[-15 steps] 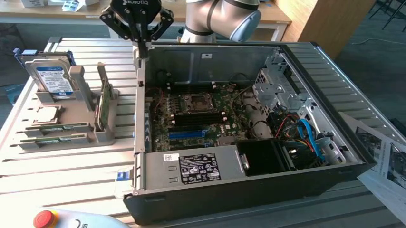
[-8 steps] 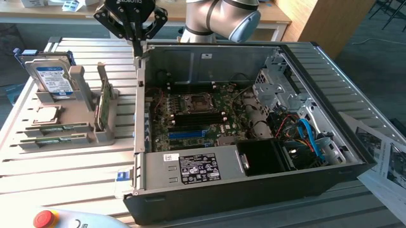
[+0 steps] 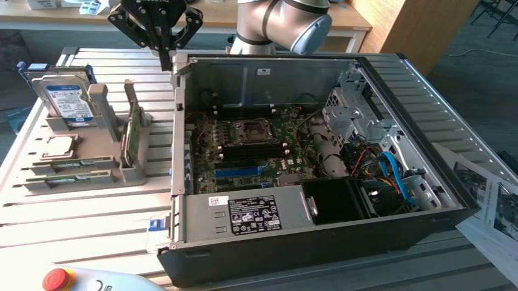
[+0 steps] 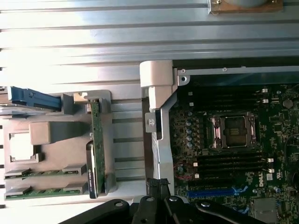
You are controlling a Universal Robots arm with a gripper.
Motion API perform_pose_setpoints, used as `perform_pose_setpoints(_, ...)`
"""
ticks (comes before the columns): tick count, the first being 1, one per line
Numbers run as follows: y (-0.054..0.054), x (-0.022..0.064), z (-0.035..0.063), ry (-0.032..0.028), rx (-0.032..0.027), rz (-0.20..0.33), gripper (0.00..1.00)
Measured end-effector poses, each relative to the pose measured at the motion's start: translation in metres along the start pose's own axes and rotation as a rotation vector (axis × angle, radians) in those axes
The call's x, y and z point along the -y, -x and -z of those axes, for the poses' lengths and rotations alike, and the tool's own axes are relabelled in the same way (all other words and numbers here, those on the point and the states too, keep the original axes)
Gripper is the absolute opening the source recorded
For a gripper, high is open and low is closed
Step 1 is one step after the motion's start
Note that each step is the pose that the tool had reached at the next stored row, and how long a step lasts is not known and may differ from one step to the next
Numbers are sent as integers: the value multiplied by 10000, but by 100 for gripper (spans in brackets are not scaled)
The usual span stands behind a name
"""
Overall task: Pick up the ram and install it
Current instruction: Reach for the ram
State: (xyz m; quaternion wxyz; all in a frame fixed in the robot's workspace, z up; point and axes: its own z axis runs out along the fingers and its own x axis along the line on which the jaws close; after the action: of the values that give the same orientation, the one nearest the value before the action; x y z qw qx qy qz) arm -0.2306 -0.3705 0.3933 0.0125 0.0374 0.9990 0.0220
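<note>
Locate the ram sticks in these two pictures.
The ram sticks lie flat in the grey holder at the exterior view's left, outside the computer case, next to the square silver processor chip and the upright green card.

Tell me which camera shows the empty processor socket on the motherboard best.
The wrist view: it looks straight down on the processor socket, so its square metal frame and open middle are plain. The exterior view shows the same socket at a slant, deep inside the computer case.
</note>
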Motion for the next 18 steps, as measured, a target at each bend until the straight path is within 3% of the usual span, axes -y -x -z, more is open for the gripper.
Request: perform_pose_setpoints(18, -386, -46, 7, -1, 0, 0, 11)
